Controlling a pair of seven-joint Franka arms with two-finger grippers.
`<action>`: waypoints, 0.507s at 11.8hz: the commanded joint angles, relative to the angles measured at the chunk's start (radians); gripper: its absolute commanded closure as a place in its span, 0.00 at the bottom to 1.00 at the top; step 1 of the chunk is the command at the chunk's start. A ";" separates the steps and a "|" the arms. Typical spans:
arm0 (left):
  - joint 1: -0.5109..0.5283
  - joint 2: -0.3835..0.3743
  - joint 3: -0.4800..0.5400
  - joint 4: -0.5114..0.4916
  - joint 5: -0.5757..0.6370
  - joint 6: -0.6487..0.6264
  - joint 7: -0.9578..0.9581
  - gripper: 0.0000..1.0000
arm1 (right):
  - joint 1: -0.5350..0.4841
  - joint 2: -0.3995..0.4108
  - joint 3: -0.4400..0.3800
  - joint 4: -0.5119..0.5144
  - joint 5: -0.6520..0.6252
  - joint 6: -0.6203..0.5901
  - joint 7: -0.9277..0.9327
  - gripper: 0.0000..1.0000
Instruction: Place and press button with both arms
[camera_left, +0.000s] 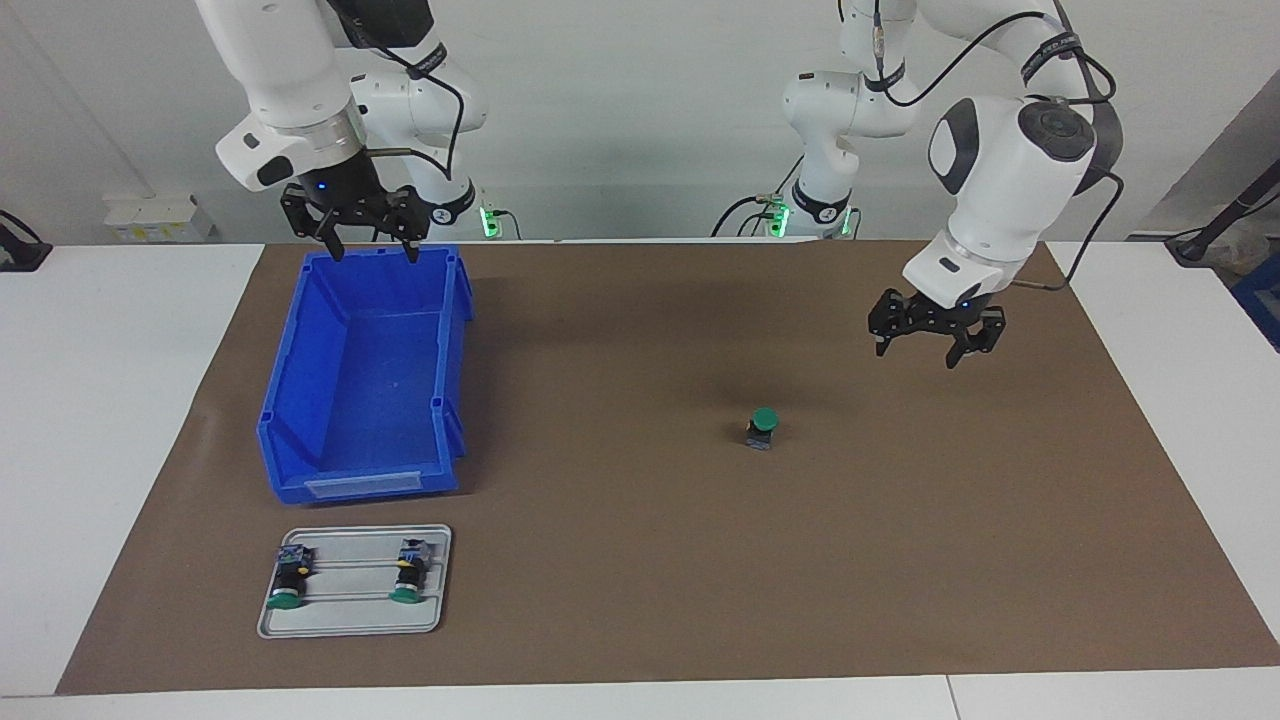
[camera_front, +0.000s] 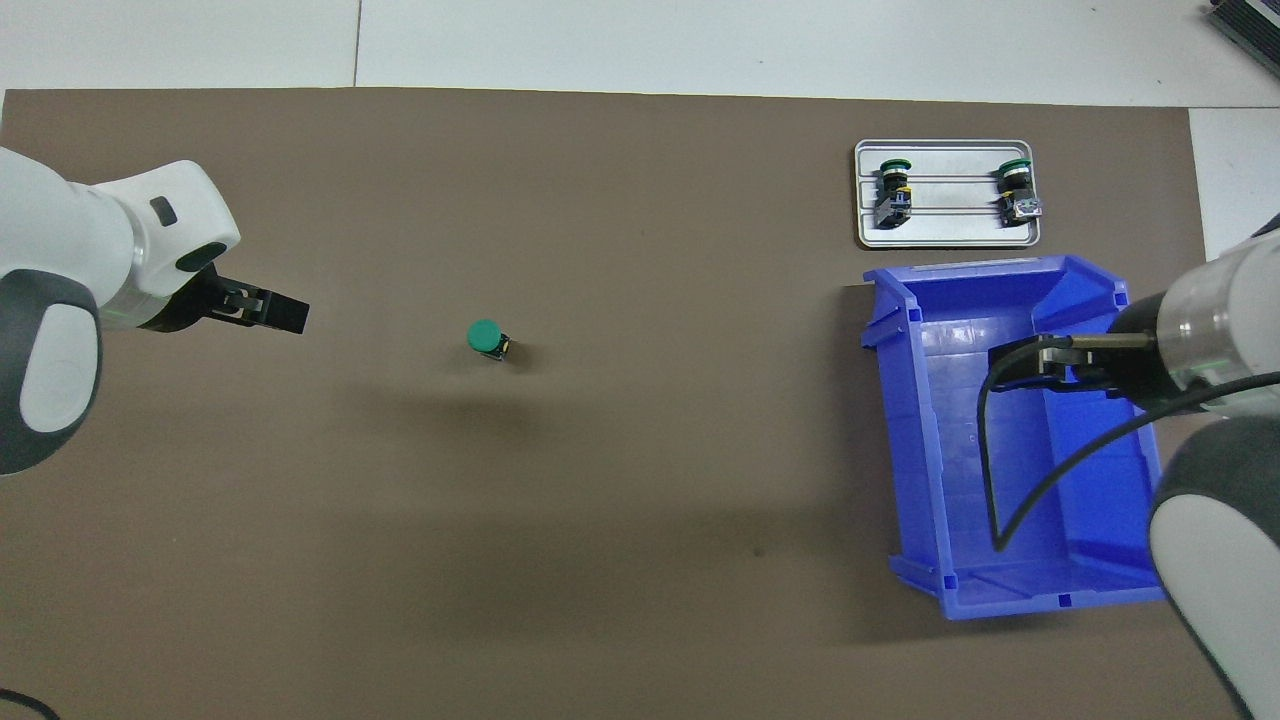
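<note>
Button (camera_left: 764, 424): upright on the counter (camera_left: 640, 560), below and beside the left jaws (camera_left: 936, 340), untouched.
Left jaws: open, holding nothing.
Right jaws (camera_left: 368, 232): open, over the bin (camera_left: 300, 440).
Risk: an off-centre press could tip the button.
Bin: empty.
Tray (camera_left: 440, 600): two spare buttons lying down.

three buttons (camera_left: 763, 425), one bin (camera_left: 365, 375), one tray (camera_left: 355, 583)

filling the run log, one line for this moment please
button upright on mat, free | left gripper open, raised beside it | right gripper open over blue bin
</note>
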 joint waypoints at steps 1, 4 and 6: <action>0.056 -0.033 -0.008 0.043 0.015 -0.074 -0.018 0.00 | 0.121 0.031 0.001 -0.011 0.001 0.096 0.177 0.08; 0.109 -0.013 -0.006 0.209 0.015 -0.228 -0.014 0.00 | 0.306 0.229 0.001 0.194 -0.017 0.102 0.407 0.12; 0.119 0.013 -0.006 0.281 0.015 -0.300 -0.014 0.00 | 0.357 0.411 0.002 0.398 -0.023 0.087 0.532 0.14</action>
